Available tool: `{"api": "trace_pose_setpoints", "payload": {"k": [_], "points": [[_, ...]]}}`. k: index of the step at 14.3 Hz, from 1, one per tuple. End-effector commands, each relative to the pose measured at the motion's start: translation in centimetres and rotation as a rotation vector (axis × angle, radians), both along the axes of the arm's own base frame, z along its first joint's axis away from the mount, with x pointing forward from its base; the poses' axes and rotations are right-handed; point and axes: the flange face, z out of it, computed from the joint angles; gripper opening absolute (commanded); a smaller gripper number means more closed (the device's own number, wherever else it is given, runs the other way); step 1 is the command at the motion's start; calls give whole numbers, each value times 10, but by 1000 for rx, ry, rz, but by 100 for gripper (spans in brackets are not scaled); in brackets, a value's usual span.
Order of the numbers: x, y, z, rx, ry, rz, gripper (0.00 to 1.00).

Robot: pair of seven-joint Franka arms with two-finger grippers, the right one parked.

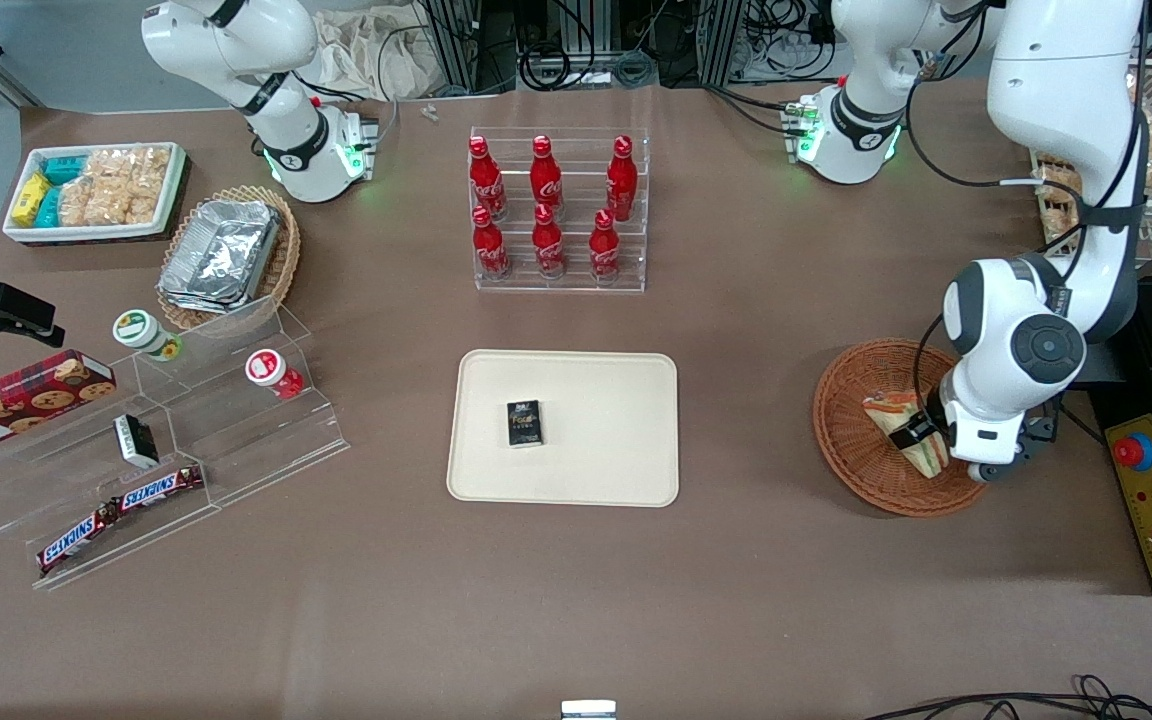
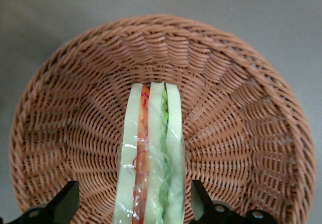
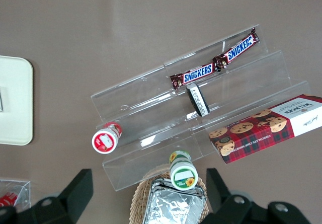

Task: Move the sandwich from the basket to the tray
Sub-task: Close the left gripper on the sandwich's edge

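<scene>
The sandwich [image 1: 898, 422], a wrapped wedge of pale bread with orange and green layers, stands on edge in the reddish-brown wicker basket [image 1: 848, 440] at the working arm's end of the table. My left gripper [image 1: 921, 442] is above the basket, open, with its fingers on either side of the sandwich. In the left wrist view the sandwich [image 2: 151, 148] stands between the two black fingers [image 2: 65, 204] of the gripper [image 2: 133, 190], over the basket's weave [image 2: 75, 108]. One finger is close to the wrap, the other stands apart. The cream tray [image 1: 616, 470] lies mid-table.
A small black box [image 1: 526, 423] lies on the tray. A clear rack of red cola bottles [image 1: 556, 210] stands farther from the front camera than the tray. A yellow control box with a red button [image 1: 1151, 500] sits beside the basket. Snack shelves [image 1: 166, 450] stand toward the parked arm's end.
</scene>
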Motion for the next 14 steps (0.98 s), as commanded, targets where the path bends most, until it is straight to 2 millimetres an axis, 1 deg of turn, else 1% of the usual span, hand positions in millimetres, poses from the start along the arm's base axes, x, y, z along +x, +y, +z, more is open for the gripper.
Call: {"api": "trace_pose_setpoints", "payload": {"k": [1,2,3,4,6,8,9,11,12,13,14], "points": [[-4,-3,-7,-4,-11,35,99],[-3,-3,-6,-4,-13,35,89],[-3,-4,-5,-3,-13,31,35],[-3,-5,-5,-4,-11,28,2],[-2,-7,-4,-4,-11,27,0],[5,-12,5,0,-1,13,0],[10,-14,14,4,22,11,0],[22,-18,36,15,89,5,0],[27,-20,51,19,125,-13,0],[33,-31,70,19,151,-63,0],[40,-39,95,17,156,-101,0]]}}
